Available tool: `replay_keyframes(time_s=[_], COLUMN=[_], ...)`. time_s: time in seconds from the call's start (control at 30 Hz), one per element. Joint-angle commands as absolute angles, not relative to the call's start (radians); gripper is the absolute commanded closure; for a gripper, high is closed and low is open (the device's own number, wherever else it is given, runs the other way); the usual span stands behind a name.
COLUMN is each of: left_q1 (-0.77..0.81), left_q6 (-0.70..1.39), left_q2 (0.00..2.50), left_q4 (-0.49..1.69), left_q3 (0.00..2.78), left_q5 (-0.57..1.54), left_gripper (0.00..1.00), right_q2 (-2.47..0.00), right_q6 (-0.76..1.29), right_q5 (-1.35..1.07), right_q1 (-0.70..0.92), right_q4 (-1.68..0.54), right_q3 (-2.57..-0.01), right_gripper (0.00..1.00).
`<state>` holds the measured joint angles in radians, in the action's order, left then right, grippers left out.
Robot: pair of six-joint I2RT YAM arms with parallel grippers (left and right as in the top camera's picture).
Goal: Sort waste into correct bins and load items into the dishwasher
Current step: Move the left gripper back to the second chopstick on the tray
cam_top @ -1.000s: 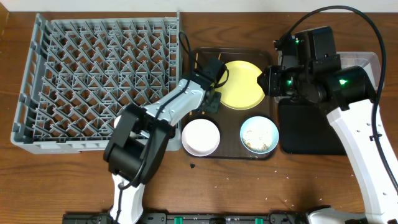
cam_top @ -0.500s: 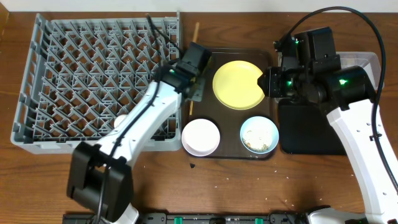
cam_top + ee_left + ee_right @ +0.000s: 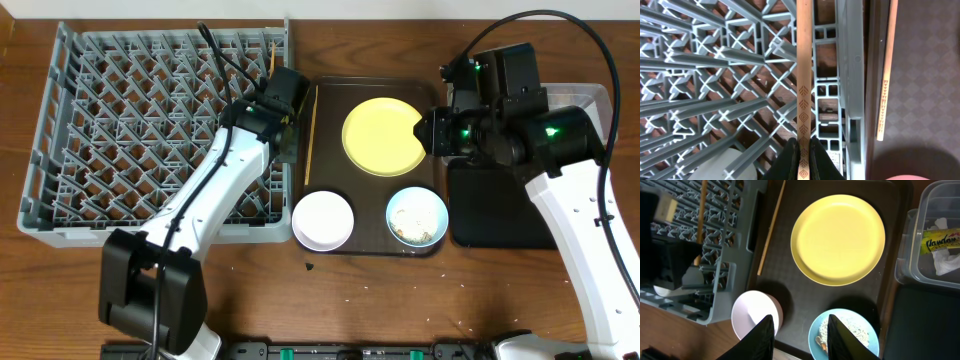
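Note:
My left gripper [image 3: 803, 161] is shut on one wooden chopstick [image 3: 803, 85], which hangs over the right edge of the grey dishwasher rack [image 3: 150, 130]. The other chopstick [image 3: 310, 125] lies on the brown tray beside the rack. The yellow plate [image 3: 382, 137], white bowl [image 3: 323, 220] and light blue bowl [image 3: 417, 216] with rice scraps rest on that tray. My right gripper [image 3: 801, 325] hovers open beside the yellow plate, holding nothing. The snack wrapper [image 3: 942, 241] lies in the clear box [image 3: 920, 255].
The brown serving tray [image 3: 330, 95] sits between the rack and the black tray [image 3: 495, 210]. A pale rounded object [image 3: 722, 167] sits among the rack's pegs under my left wrist. A few crumbs [image 3: 312, 266] dot the wooden table near the front.
My left arm has swung from the brown tray leftward and away, carrying one chopstick over the rack's right edge. The right arm has stayed still.

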<state>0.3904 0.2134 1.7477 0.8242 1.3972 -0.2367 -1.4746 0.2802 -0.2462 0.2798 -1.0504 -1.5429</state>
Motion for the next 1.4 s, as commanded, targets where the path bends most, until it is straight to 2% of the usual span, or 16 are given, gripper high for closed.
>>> replay_keyframes(time_s=[0.0,0.1,0.2,0.57,0.8,0.83,0.9,1.0,1.37], left_q1=[0.384,0.385,0.38,0.381,0.453,0.469,0.495,0.515,0.488], left_q6=[0.227,0.227,0.227,0.227,0.22,0.213,0.174,0.12,0.12], left_q2=[1.787,1.806,1.814,1.782,1.704,1.711,1.735,1.798,2.03], left_q4=[0.822,0.823,0.822,0.862,0.814,0.801,0.769,0.726,0.602], left_q3=[1.379,1.378,1.378,1.452,1.529,1.525,1.506,1.48,1.48], left_q5=[-0.188,-0.165,-0.166,-0.165,-0.149,-0.148,-0.149,-0.159,-0.184], left_gripper=[0.92,0.92,0.83,0.83,0.83,0.83,0.75,0.71,0.69], right_q2=[-1.478,-1.478,-1.478,-1.478,-1.478,-1.478,-1.478,-1.478,-1.478], right_q6=[0.272,0.272,0.272,0.271,0.271,0.271,0.271,0.272,0.272], right_q5=[-0.24,-0.24,-0.24,-0.24,-0.24,-0.24,-0.24,-0.24,-0.24], right_q1=[0.276,0.276,0.276,0.276,0.276,0.276,0.276,0.276,0.276], right_q4=[-1.047,-1.048,-1.048,-1.048,-1.048,-1.048,-1.048,-1.048,-1.051], right_q3=[-1.548,-1.548,-1.548,-1.548,-1.548,-1.548,-1.548,-1.548,-1.548], right_gripper=[0.67,0.67,0.67,0.66,0.66,0.66,0.66,0.65,0.65])
